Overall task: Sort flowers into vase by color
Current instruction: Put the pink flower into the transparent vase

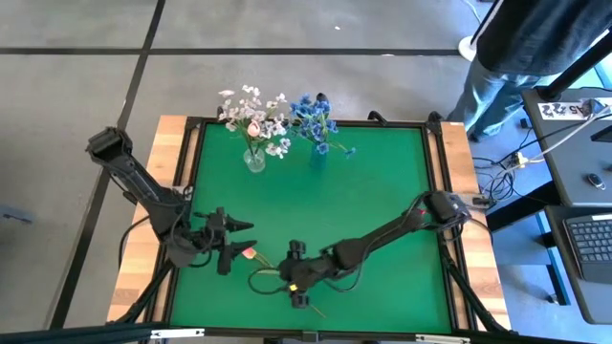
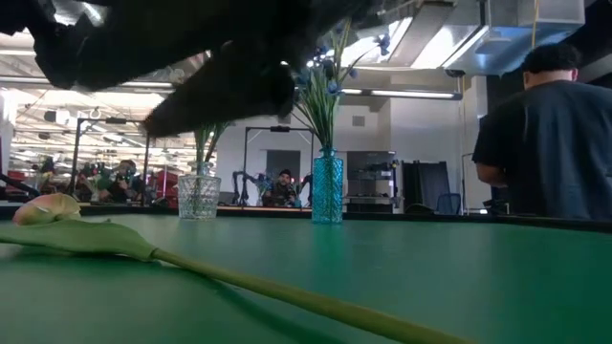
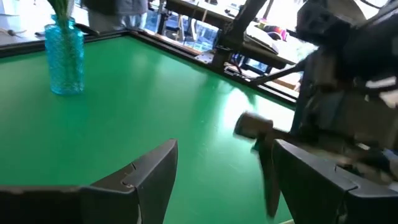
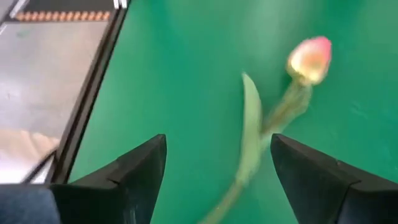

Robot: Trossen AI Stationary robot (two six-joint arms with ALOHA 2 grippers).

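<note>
Near edge of the green felt table (image 1: pixel 382 210): one pink-budded artificial tulip with long thin green stem and leaf (image 4: pixel 308 59) lies flat, bud toward the left arm. Right gripper (image 1: pixel 298 284) hovers over the stem, fingers spread, holding nothing. Left gripper (image 1: pixel 229 244) waits well above the table, fingers spread too. Tulip looks light, stem bendy and thin; pinch mid-stem below the leaf, not the soft bud. Far side: clear glass vase with white and pink blossoms (image 1: pixel 254 158), blue glass vase with blue blossoms (image 1: pixel 318 153).

arms (image 1: pixel 143 186): dark, jointed | tool fingers (image 4: pixel 134 171): black, wedge-shaped
</note>
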